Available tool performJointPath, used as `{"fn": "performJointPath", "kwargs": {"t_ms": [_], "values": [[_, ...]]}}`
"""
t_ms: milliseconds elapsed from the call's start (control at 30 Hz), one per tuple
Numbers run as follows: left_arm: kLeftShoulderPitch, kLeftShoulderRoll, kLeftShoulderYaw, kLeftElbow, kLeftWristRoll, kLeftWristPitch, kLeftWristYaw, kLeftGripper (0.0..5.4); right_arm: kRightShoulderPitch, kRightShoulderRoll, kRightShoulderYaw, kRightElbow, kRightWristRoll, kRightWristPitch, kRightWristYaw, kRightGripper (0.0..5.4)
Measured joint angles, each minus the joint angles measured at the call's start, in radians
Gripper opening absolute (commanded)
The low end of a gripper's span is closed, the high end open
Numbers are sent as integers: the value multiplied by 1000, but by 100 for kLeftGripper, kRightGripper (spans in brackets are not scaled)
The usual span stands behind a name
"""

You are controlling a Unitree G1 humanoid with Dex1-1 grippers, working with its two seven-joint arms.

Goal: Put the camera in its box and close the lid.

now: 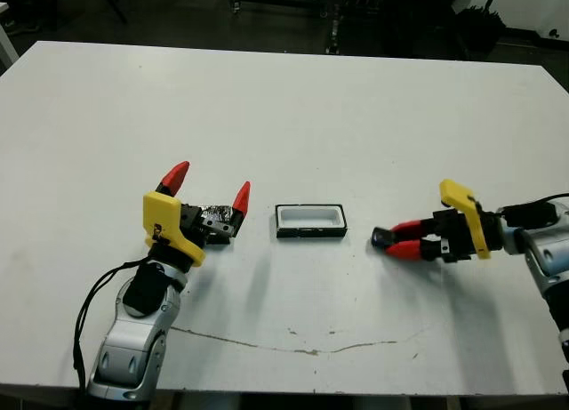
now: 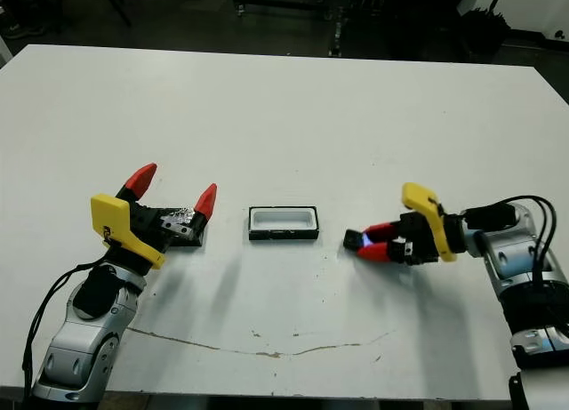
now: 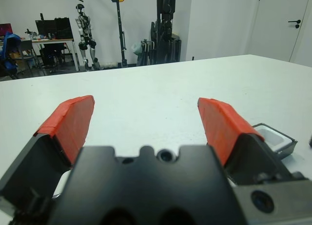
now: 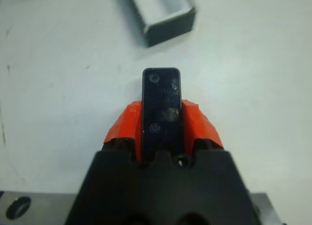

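I see bare table (image 1: 293, 116) between my right claw (image 1: 389, 242) and the box (image 1: 309, 221), so the gap there is open. That claw grips the camera (image 4: 161, 105), whose end sticks out past the fingertips toward the box. The box sits open with nothing over its white lining. Left of it, my left claw (image 1: 210, 188) stands spread above the lid (image 1: 216, 221), blocking approach from that side. The far half of the table is free.
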Motion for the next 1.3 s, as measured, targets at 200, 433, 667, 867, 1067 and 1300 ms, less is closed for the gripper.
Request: {"fn": "performJointPath", "kwargs": {"t_ms": [200,433,667,867,1067,1300], "values": [[-1,-3,0,0,-10,0,-3,540,-178,40,-24,79,21,-14,13,166],[-1,-4,2,0,-13,0,-3,540,-357,144,9,232,-8,-41,19,166],[-1,-9,18,-3,-21,0,7,540,-423,281,37,392,-45,-95,26,166],[-1,-5,40,-4,-14,-21,8,540,-464,353,88,412,-103,-55,18,166],[-2,5,49,-4,-11,-21,8,540,-467,413,108,438,-122,-16,12,166],[-2,4,49,-4,-15,-21,8,540,-461,433,109,450,-134,-31,13,166]]}}
